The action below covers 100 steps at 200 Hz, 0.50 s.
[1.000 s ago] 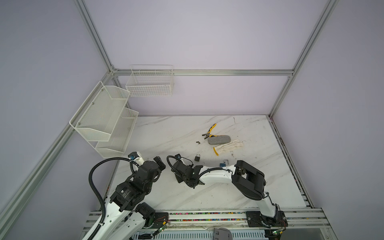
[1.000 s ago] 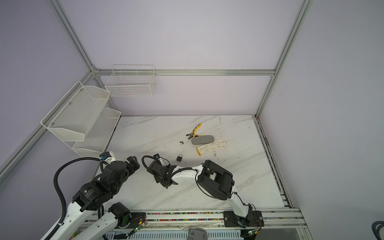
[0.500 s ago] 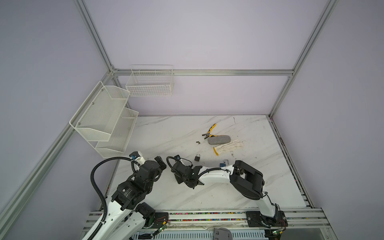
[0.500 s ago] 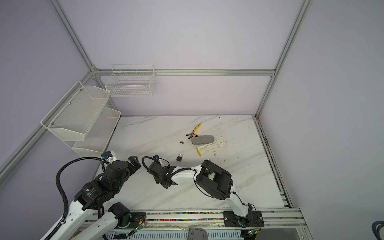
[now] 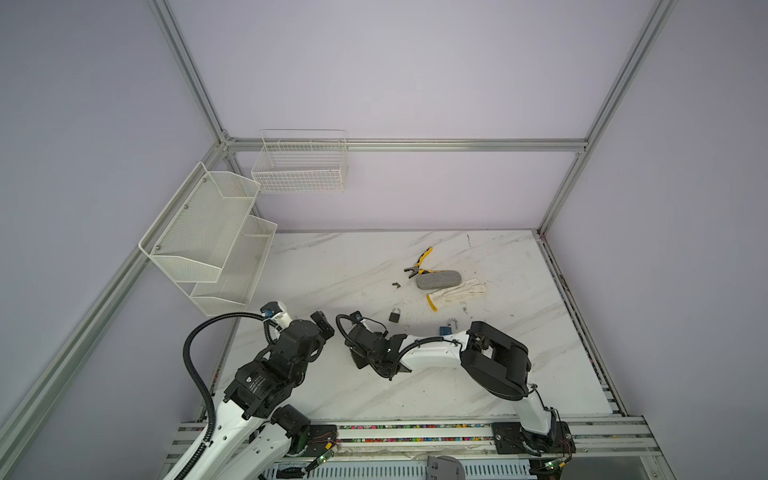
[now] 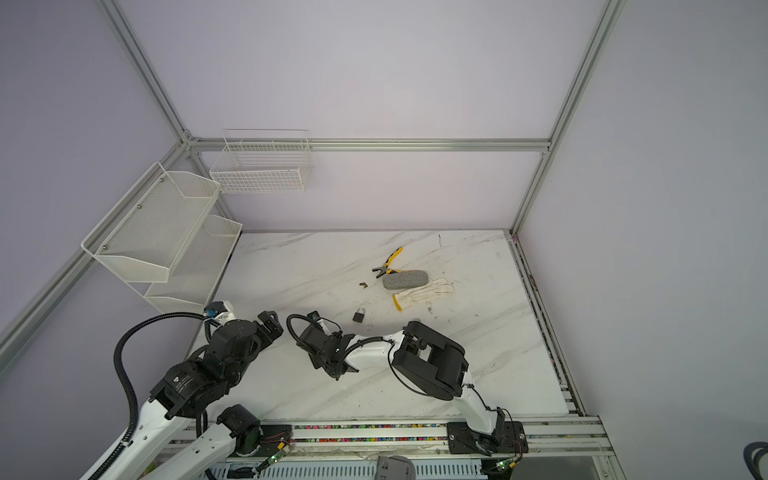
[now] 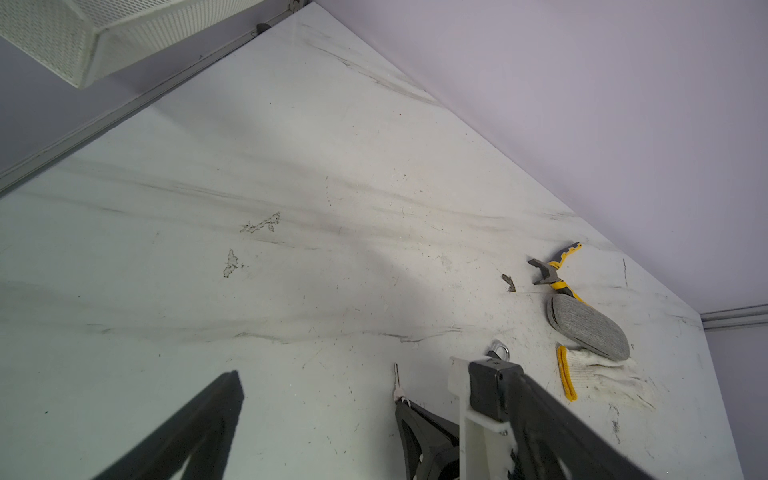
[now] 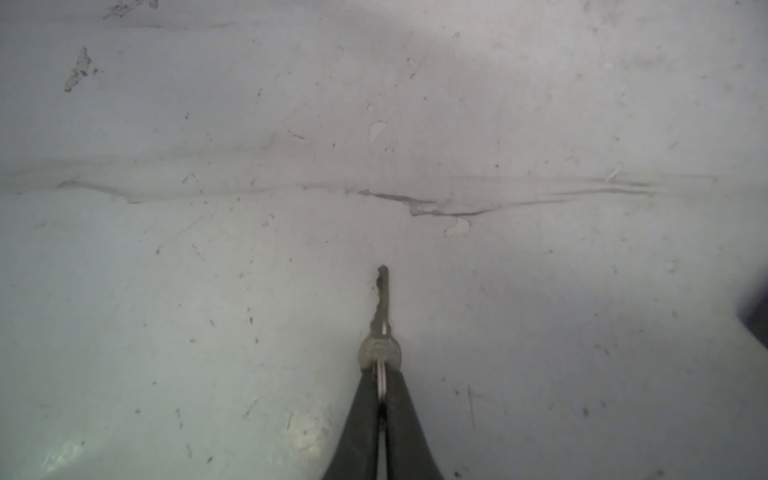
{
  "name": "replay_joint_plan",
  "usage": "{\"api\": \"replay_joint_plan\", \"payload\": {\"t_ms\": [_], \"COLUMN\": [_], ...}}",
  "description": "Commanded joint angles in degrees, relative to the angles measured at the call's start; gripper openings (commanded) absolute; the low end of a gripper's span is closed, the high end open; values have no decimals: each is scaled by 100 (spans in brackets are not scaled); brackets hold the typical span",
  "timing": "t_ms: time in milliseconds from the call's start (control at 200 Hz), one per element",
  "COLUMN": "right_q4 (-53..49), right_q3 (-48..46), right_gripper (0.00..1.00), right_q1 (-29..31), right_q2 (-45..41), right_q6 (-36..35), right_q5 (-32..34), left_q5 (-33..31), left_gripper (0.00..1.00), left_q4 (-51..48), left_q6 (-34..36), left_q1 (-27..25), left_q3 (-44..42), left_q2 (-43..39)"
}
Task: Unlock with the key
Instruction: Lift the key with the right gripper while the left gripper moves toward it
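Mid-frame, a black padlock (image 5: 395,316) and a blue padlock (image 5: 446,331) lie apart on the counter (image 5: 332,266). Just above them cluster pliers (image 5: 420,261), a grey case (image 5: 439,279) and a glove (image 5: 459,292).

Robot lab test cell.
Enclosed by aluminium framing (image 5: 399,144), plain lilac panels (image 5: 395,79); marble-look tabletop (image 5: 332,270), wall-hung wire baskets (image 5: 299,178).
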Motion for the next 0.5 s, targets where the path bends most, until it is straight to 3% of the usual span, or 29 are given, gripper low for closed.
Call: {"api": "replay_joint_plan", "payload": {"t_ms": [0,495], "right_q4": [-76,1063], "right_q3": [-280,-1401], "right_gripper": [7,0], "right_q1": [-79,-274], "right_q2": [-200,-1408], "right_q6": [-59,-412], "right_q5": [-177,-279], "left_q5": [16,455], "left_gripper": [100,100], "left_q4": [225,599], "left_q6": [86,48], "left_q1": [46,41], "left_q3": [-137,76], "left_q2": [-27,-114]}}
